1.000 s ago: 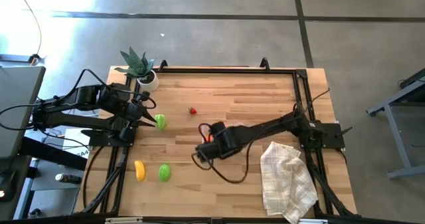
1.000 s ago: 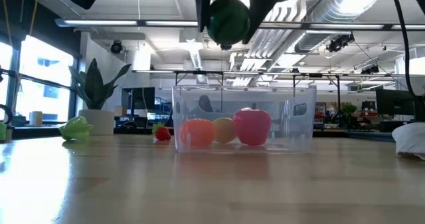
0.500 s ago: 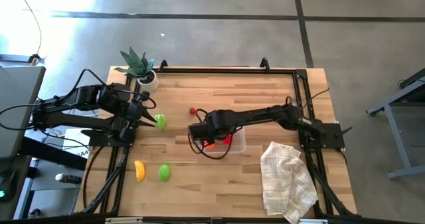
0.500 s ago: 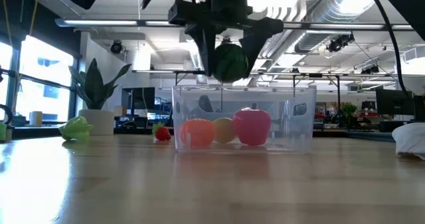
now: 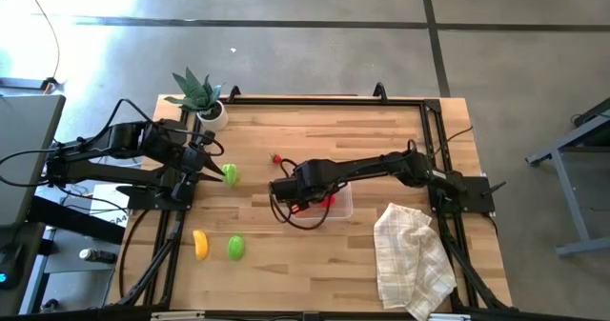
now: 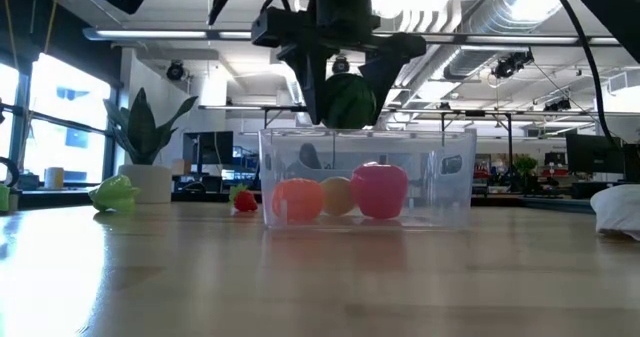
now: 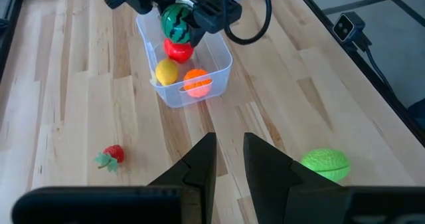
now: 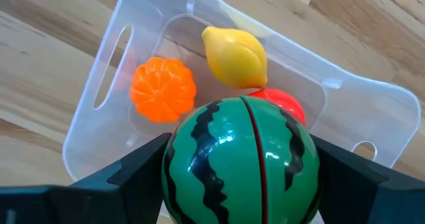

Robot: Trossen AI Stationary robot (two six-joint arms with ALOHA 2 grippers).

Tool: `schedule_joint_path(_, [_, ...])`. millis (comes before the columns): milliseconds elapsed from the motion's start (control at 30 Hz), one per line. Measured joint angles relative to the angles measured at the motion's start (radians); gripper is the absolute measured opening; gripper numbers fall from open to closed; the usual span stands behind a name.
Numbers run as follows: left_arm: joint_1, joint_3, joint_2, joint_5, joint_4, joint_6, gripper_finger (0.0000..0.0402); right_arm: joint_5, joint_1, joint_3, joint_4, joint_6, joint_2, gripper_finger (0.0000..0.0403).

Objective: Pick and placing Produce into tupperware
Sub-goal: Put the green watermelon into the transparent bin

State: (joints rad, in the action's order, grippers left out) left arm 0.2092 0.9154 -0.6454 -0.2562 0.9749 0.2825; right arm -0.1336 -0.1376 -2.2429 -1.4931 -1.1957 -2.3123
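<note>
Since a second ago your right arm has shifted a little near the middle of the table to above the clear container (image 6: 440, 192), and over the last half second it has dropped a little, so the watermelon (image 6: 348, 101) now hangs right at the rim.

You have the right gripper (image 6: 340, 97) clamped wide around that striped watermelon (image 8: 242, 157), one dark finger on each side. It sits directly over the container (image 8: 106, 98), not yet inside.

Your left arm waits at the left edge of the table, near the potted plant (image 5: 198, 94). Its gripper (image 7: 228, 159) holds nothing; the fingers (image 7: 202, 161) stand close together with only a narrow gap between them.

On the right side of the table lies the white checked cloth, crumpled.

The container (image 7: 216, 48) sits near the middle of the table. In it you can see a red pepper (image 7: 178, 50), a lemon (image 8: 236, 56) and an orange (image 8: 163, 90); the lemon and orange lie side by side, and the pepper is mostly hidden under the watermelon in the right wrist view.

Outside the container, you still have a banana (image 5: 200, 244) and a green piece (image 5: 235, 248) beside it near the front left of the table, another green piece (image 5: 230, 174) just in front of the left gripper, and the tiny strawberry (image 7: 111, 156) lying apart from the container on its left side.
</note>
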Motion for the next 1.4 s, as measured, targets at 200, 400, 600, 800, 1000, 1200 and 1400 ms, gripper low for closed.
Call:
schedule_joint_path(200, [0.0, 0.0, 0.0, 0.0, 0.0, 0.0, 0.0067, -0.001, -0.015, 0.041, 0.036, -0.007, 0.002, 0.0293])
schedule_joint_path(400, [0.0, 0.0, 0.0, 0.0, 0.0, 0.0, 0.0067, 0.021, -0.022, 0.199, 0.2, -0.014, 0.02, 0.0293])
schedule_joint_path(600, [0.0, 0.0, 0.0, 0.0, 0.0, 0.0, 0.0067, 0.067, -0.022, 0.323, 0.326, 0.001, 0.074, 0.0293])
schedule_joint_path(800, [0.0, 0.0, 0.0, 0.0, 0.0, 0.0, 0.0067, 0.115, -0.013, 0.41, 0.435, 0.014, 0.067, 0.0293])
schedule_joint_path(1000, [0.0, 0.0, 0.0, 0.0, 0.0, 0.0, 0.0067, 0.111, -0.005, 0.436, 0.463, 0.04, 0.074, 0.0293])
schedule_joint_path(1200, [0.0, 0.0, 0.0, 0.0, 0.0, 0.0, 0.0067, 0.119, 0.015, 0.436, 0.459, 0.077, 0.08, 0.0293])
schedule_joint_path(1400, [0.0, 0.0, 0.0, 0.0, 0.0, 0.0, 0.0067, 0.118, 0.021, 0.436, 0.459, 0.127, 0.08, 0.0293])
